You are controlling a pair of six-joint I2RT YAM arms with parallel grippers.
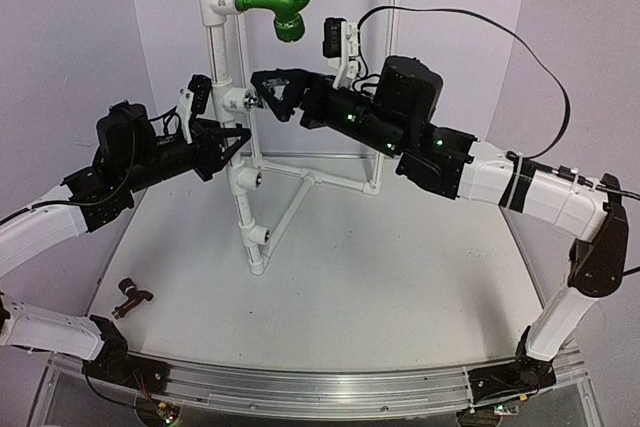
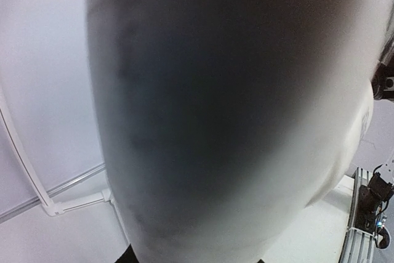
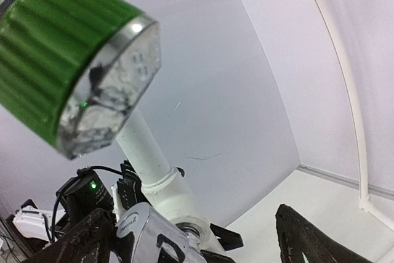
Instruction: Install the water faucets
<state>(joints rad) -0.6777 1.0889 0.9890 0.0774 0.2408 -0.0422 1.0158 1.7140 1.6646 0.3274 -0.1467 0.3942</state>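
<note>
One chrome faucet [image 3: 151, 238] between wide right jaws, left jaws tight on white pipe [image 1: 217, 42], brown faucet [image 1: 131, 297] in top view only.

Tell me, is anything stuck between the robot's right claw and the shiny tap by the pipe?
No, nothing visible. The right gripper stands open with the shiny tap right between its fingers, at the white pipe. The green elbow hangs higher up, out of the way.

White table [image 1: 400, 287]: dark reddish-brown faucet [image 1: 131, 298] lying near front-left corner; white pipe frame [image 1: 246, 209] standing mid-rear, well apart from faucet.
</note>
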